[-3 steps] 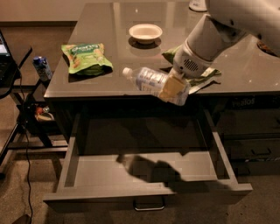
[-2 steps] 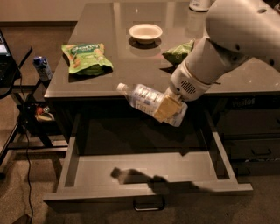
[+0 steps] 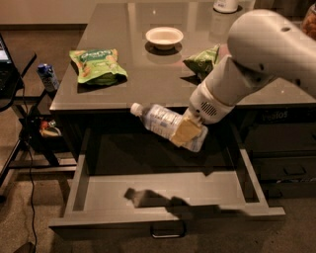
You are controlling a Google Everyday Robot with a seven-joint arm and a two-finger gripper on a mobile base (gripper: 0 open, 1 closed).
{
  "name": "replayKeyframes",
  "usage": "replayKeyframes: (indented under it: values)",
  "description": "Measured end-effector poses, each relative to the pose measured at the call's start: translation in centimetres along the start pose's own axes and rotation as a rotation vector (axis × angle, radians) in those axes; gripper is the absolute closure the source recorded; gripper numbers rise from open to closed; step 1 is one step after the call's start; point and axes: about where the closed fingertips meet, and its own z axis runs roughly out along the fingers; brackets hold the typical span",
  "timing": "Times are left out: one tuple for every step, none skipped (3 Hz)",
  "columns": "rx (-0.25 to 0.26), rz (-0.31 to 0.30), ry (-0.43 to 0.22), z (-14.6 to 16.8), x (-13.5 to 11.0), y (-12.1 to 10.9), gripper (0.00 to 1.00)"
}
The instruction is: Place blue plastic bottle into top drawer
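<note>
Nearest to the camera, the top drawer (image 3: 223, 213) of the bench is seen pulled fully out, its flat dark grey front bearing a small metal loop handle (image 3: 168, 230). A shadow (image 3: 157, 198) of bottle and arm is cast on the drawer's bare floor.

Above the rear half of the open drawer, and apart from its floor, the blue plastic bottle (image 3: 159, 120) is held in the air. It is tilted, with its white cap up and to the left and its base lower to the right, just in front of the bench's front edge. The pincer (image 3: 187, 132) is clenched on the bottle's lower body, a tan finger (image 3: 184, 131) being laid across the label. The white arm (image 3: 261, 47) is seen reaching in from the upper right.

To the right of the open drawer, shut drawer fronts (image 3: 291, 170) are seen. On the left, beside the bench, a small dark blue can (image 3: 48, 77) stands on a low side stand, and a cable (image 3: 28, 163) hangs toward the floor.

On the glossy grey bench top (image 3: 143, 81), a green snack bag (image 3: 98, 64) lies near the left edge. A second green bag (image 3: 203, 59) lies just beside the arm, and a white bowl (image 3: 164, 37) stands farther back. At the far edge, a white object (image 3: 226, 5) is only partly shown.
</note>
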Motion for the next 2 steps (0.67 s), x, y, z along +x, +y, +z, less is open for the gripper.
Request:
replayKeyframes:
  values:
    - [-0.047, 0.042, 0.003, 3.6, 1.2, 0.3, 1.0]
    - [-0.085, 0.089, 0.011, 7.2, 2.8, -0.2, 1.0]
